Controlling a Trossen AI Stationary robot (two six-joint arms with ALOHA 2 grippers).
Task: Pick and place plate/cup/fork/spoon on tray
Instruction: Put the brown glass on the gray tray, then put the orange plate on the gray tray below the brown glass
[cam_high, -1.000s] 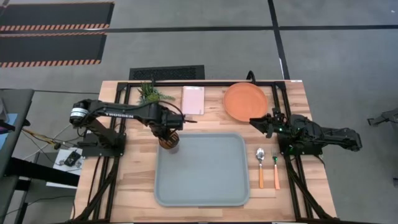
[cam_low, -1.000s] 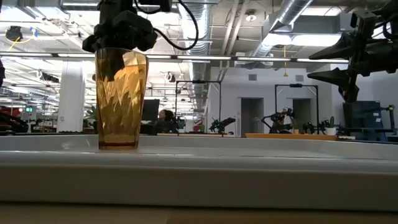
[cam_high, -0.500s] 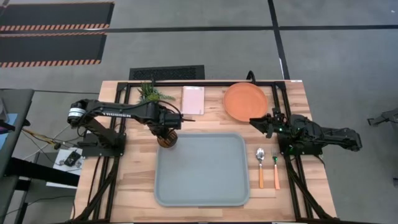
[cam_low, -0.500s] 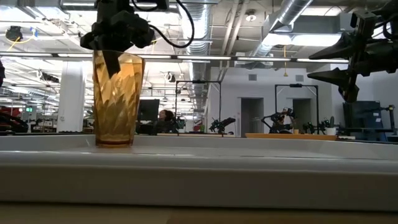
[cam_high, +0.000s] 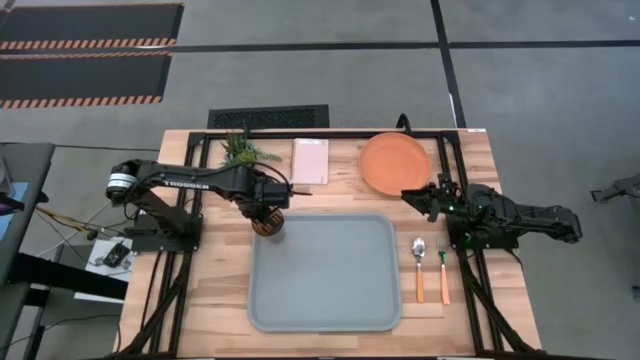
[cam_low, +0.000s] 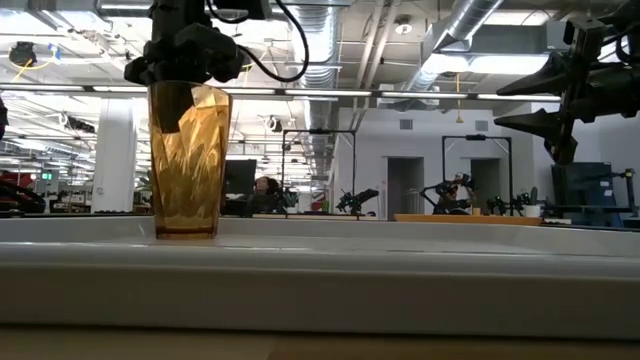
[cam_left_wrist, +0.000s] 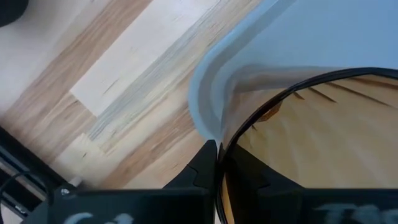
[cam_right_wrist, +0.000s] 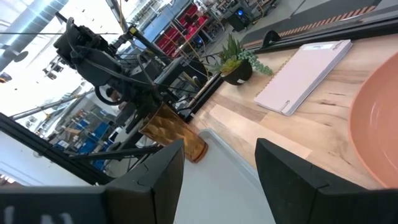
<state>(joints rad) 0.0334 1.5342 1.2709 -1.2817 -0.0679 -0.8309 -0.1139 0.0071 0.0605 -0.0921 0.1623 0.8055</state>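
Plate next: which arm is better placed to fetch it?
Right. The right gripper hovers open beside the orange plate; the left gripper is shut on the cup at the tray corner.

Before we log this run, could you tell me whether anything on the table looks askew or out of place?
Nothing does: the amber-brown textured cup, held at its rim by the left gripper, is upright over the far left corner of the pale blue-grey tray. Nothing looks spilled or damaged.
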